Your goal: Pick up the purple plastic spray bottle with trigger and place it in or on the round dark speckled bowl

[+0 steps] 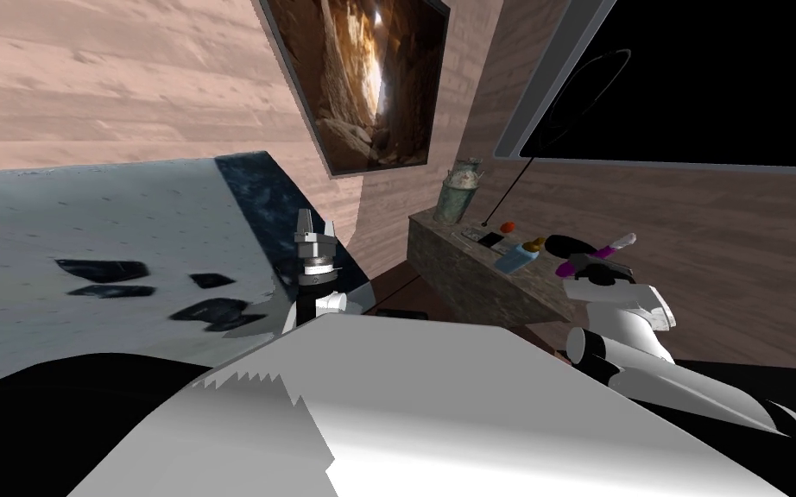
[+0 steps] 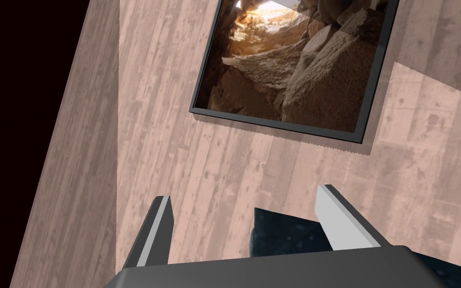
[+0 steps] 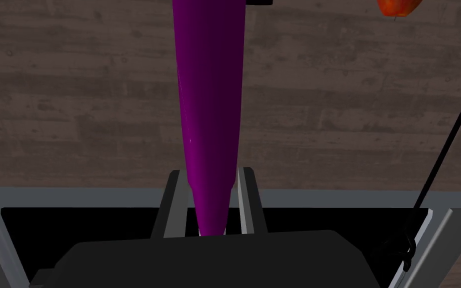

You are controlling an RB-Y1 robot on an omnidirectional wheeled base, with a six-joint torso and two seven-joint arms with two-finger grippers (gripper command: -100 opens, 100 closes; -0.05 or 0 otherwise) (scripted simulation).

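Two thin fingers of the right gripper [image 3: 208,172] press the narrow end of the purple spray bottle [image 3: 209,100], a smooth, glossy, tapering body, at the near end of a rough stone-like ledge [image 1: 474,293]. Crowding that ledge are a dull metal milk can [image 1: 461,194], a small orange-red object [image 1: 507,226], a blue bottle [image 1: 521,254] and the dark round bowl [image 1: 571,244] (just beside the held bottle). A black cord [image 3: 449,135] runs nearby. The left gripper [image 1: 314,229] points upward, wide open and empty, well apart from the ledge.

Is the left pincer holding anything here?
No, the left pincer stands wide open, with nothing gripped between its two blades.
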